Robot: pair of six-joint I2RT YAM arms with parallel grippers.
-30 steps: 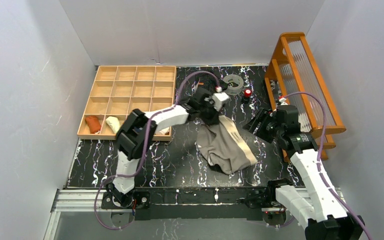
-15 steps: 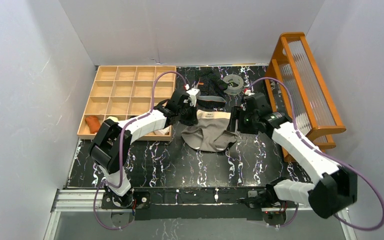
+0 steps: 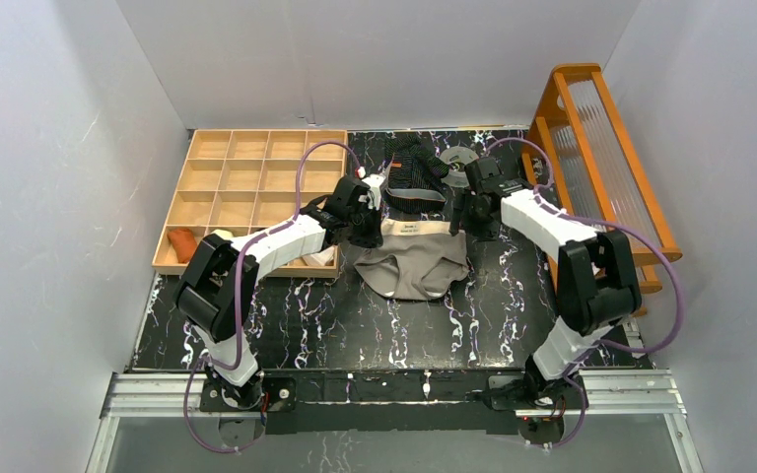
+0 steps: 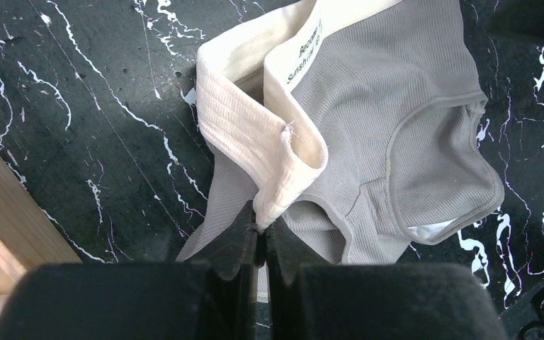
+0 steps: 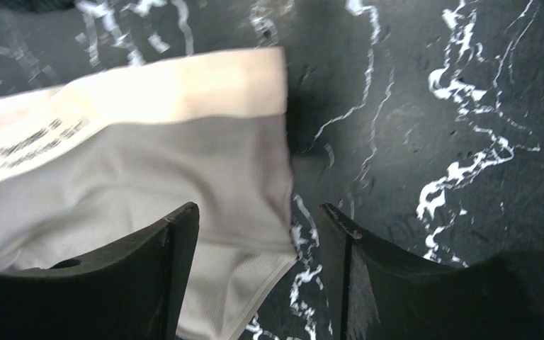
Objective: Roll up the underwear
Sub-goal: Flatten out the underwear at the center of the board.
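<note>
Tabletop (image 3: 355,315) of black marble, white-walled, holds beige underwear (image 3: 414,268); left hand (image 4: 261,239) pinches it, right hand (image 5: 257,214) spread.

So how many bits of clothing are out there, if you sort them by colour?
Beige-grey underwear, held on the table: 1
Black striped underwear, loose on the table: 1
Orange-brown roll in the wooden tray: 1
Cream roll in the same tray: 1
Total: 4
A pale scrap at the tray's near right corner is too hidden to count.

We cannot read the underwear (image 5: 149,163) label's blurred print; the right arm (image 3: 542,219) hides a little of the tape ring (image 3: 456,155).
</note>
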